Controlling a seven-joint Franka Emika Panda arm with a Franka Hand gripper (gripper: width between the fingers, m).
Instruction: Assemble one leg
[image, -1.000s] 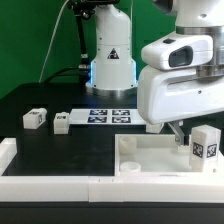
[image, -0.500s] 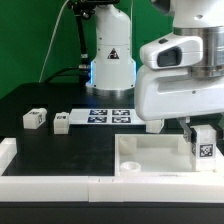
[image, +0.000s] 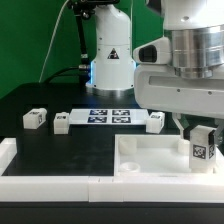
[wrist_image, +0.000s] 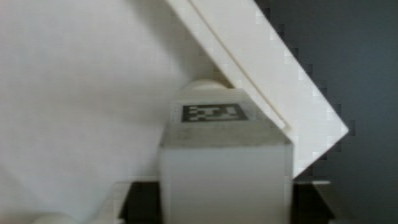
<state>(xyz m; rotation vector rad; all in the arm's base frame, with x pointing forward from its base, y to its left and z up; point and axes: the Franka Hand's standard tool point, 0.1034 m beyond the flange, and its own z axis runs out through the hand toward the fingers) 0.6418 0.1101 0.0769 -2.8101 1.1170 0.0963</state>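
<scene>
My gripper (image: 203, 130) is shut on a leg (image: 203, 147), a small white block with a black-and-white tag, and holds it upright over the right corner of the large white tray-like piece (image: 150, 163). In the wrist view the leg (wrist_image: 222, 160) stands between my dark fingers (wrist_image: 143, 197), its tagged end against the white piece (wrist_image: 89, 90) near a corner socket. Three more legs lie on the black table: one at the exterior view's left (image: 34, 118), one beside it (image: 61, 122), and one behind the tray-like piece (image: 155, 121).
The marker board (image: 108, 115) lies flat at the back of the table in front of the robot base (image: 110, 60). A white rail (image: 60, 185) runs along the table's front edge, with a raised end at the left (image: 6, 150).
The wrist has turned and the arm has shifted, which uncovers the leg behind the tray-like piece. The held leg stays over the right corner and sits at the same height.
</scene>
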